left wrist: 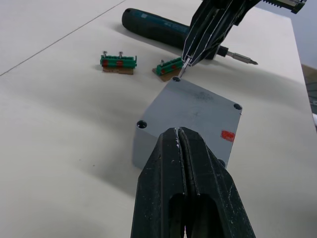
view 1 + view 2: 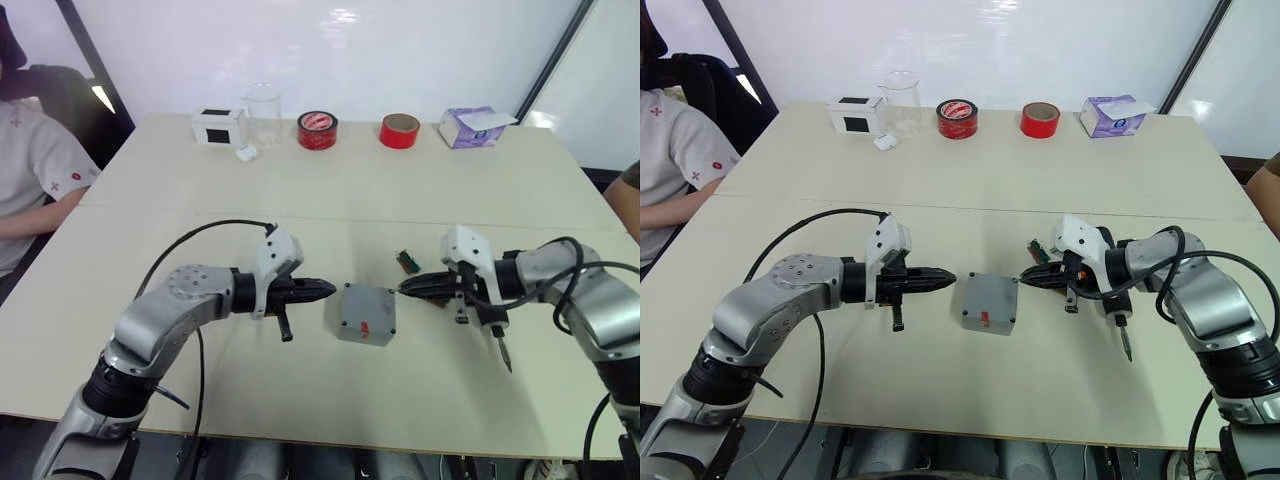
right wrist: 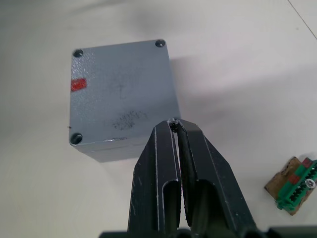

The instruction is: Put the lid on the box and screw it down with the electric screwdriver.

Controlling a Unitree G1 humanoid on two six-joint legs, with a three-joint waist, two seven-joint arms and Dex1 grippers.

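Right now the lid [image 2: 367,313] sits flat on the box [image 1: 148,146], closing it, its red spot [image 1: 227,135] facing up, near the front middle of the pale table [image 2: 330,180]. The left gripper [image 2: 330,290] hovers just off the lid's 9 o'clock edge, its two black fingers pressed together with nothing between them. From 3 o'clock the right gripper [image 2: 403,289] reaches in, tips nearly meeting and pinching what looks like a tiny screw right at the lid's far corner hole; whether the tip actually touches the lid I cannot tell. The electric screwdriver [image 1: 166,30] lies on the table under the right arm, at about 3 o'clock from the box, bit [image 1: 241,58] pointing toward the front edge. Just beyond the box, around 1 o'clock, lie two small green terminal blocks [image 1: 119,63], apart from one another. Along the far edge stands a row: a white box with a black patch [image 2: 217,126], a clear beaker [image 2: 263,115], two red tape rolls [image 2: 317,130], and a purple tissue box [image 2: 470,127]. A person in a white shirt [image 2: 30,170] sits at the far 10 o'clock side.
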